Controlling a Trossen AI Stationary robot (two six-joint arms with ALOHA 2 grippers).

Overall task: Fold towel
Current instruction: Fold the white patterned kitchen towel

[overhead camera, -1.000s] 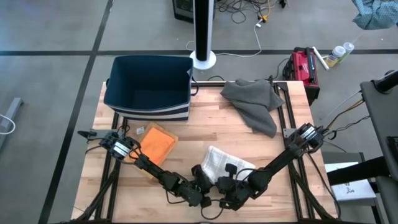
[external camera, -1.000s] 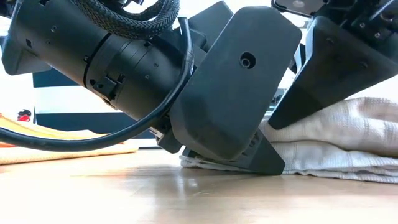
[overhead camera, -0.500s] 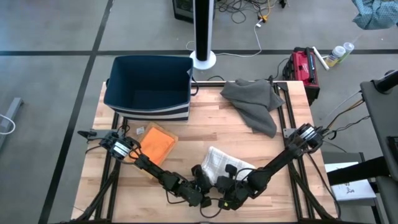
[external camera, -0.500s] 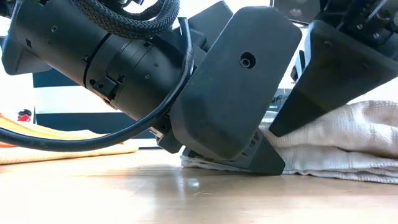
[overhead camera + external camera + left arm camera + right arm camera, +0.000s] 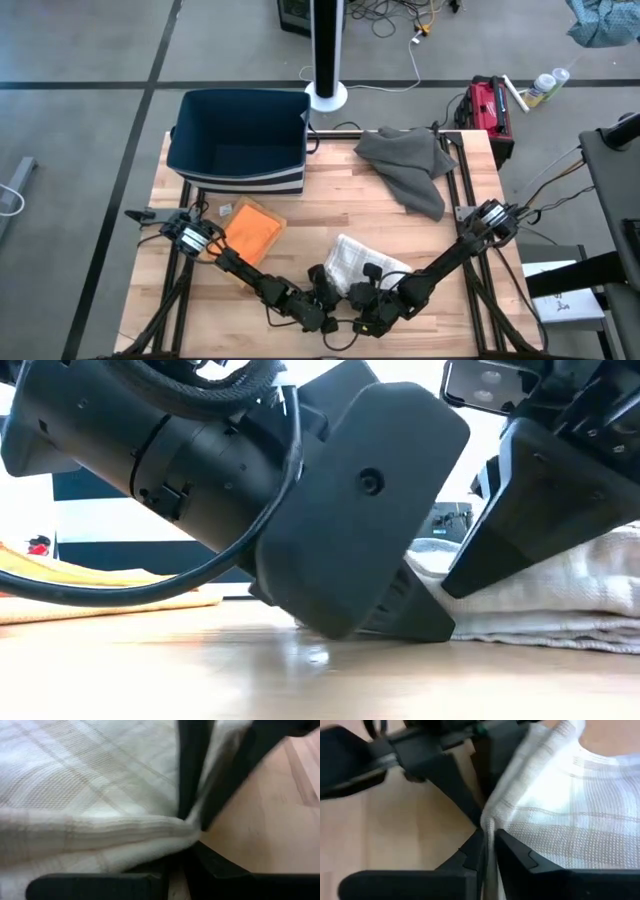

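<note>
A white checked towel (image 5: 365,262), folded into a thick pad, lies near the table's near edge (image 5: 540,605). My left gripper (image 5: 328,283) comes in low from the left and is shut on the towel's near-left corner. My right gripper (image 5: 358,288) reaches in from the right and is shut on the same corner. In the left wrist view my left gripper (image 5: 186,851) closes below the cloth, with the right arm's fingers just beyond it. In the right wrist view my right gripper (image 5: 488,851) has a cloth edge running between its fingers. My left gripper pinches the thick folded edge (image 5: 167,832) at the towel's near-left corner, several layers together. It slants down from the table's left, and its lower finger (image 5: 420,618) lies on the tabletop. The towel rests on the table. My right gripper pinches a thin edge of the towel's upper layer (image 5: 490,826) between its two fingers at the same corner. It slants down from the table's right. That edge stands raised above the pad, and the rest of the towel lies flat.
A dark blue bin (image 5: 240,140) stands at the far left. A crumpled grey cloth (image 5: 405,165) lies at the far right and a folded orange cloth (image 5: 250,228) at the left. Bare wood (image 5: 330,205) lies between them, beyond the towel.
</note>
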